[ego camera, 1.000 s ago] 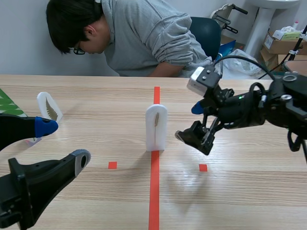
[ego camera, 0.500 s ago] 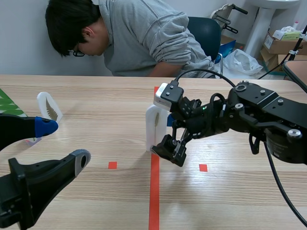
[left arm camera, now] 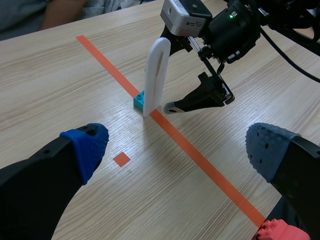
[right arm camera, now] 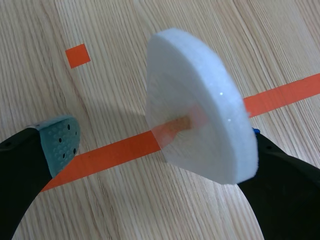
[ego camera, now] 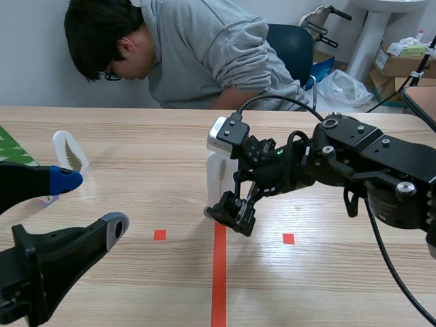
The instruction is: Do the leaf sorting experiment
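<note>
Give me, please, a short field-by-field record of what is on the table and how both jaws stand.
centre stand: white foam, upright on the orange tape line, small blue block at its base
second stand: white, holds a leaf, far left on the table
right jaws: open, astride the centre stand; the one visible pad is clear of it
left jaws: open, raised at the near left, empty
person: seated across the table, leaning over

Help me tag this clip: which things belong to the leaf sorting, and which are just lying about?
Job:
middle leaf holder
blue block at its foot
left leaf holder

Lying about:
boxes
plastic bag
chair
</note>
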